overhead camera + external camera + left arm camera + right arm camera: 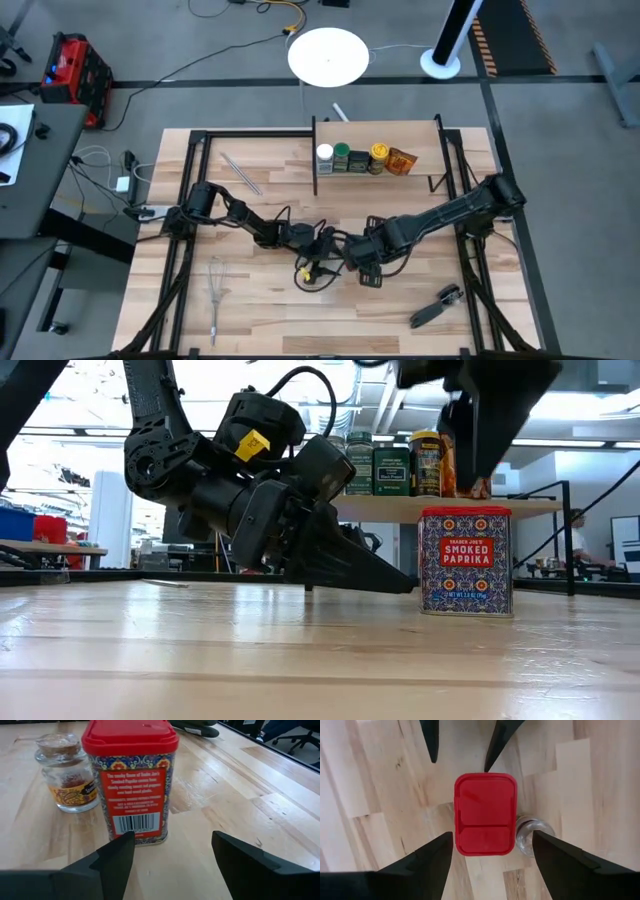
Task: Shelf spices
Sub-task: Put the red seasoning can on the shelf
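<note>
**Paprika tin standing between two open pincers at mid-bench**

The pale wood-plank bench (260, 300) carries, at its far edge, the low shelf with a pale wooden board and thin black end posts (375, 178). On the board stand four jars in a row: white-capped (325, 157), green-capped (342, 156), dark square (359, 160) and yellow-capped (379, 156), with an orange packet (401, 161) beside them.

At mid-bench stands the rectangular tin with a red plastic lid (485, 813), upright; its patterned blue-and-red face reads "Smoked Paprika", its back bears an orange label and a barcode. Touching or just beside it is a small clear glass jar with an orange label (66, 779).

The left pincer (172, 857) lies low at bench level, fingers spread, holding nothing, the tin just ahead. The right pincer (492, 855) hangs directly above the lid, fingers wide, empty.
</note>
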You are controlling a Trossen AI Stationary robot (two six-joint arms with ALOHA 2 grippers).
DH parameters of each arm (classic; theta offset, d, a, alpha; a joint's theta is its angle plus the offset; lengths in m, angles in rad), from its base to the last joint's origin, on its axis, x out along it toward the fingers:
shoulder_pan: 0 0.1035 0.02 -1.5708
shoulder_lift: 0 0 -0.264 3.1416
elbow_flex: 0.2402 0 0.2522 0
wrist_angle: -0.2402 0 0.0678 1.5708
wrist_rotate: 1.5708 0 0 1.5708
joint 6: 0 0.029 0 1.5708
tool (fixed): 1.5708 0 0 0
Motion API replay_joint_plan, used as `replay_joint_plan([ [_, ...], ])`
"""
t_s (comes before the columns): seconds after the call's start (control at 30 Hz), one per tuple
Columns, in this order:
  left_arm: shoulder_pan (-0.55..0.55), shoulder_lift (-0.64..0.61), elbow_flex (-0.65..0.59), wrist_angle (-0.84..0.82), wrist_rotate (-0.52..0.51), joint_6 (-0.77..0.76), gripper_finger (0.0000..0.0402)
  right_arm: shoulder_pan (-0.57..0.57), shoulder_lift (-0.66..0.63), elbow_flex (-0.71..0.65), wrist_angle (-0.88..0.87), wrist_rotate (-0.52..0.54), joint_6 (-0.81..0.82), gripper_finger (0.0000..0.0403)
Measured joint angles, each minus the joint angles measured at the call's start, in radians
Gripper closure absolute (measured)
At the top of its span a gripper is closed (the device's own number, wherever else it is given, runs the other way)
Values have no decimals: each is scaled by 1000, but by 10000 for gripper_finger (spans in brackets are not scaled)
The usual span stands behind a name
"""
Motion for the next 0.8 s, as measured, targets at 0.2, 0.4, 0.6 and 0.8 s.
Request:
replay_joint_plan([
  [0.2, 0, 0, 0, 0, 0, 2, 145, 0, 42, 0, 19, -15, 10, 126],
  [0.4, 0, 0, 0, -1, 0, 2, 145, -4, 41, 0, 32, -28, 9, 126],
  [0.6, 0, 0, 0, -1, 0, 2, 145, -10, 66, 0, 45, -28, 7, 126],
  [0.8, 0, 0, 0, -4, -2, 3, 146, -11, 128, -1, 48, -44, -1, 126],
])
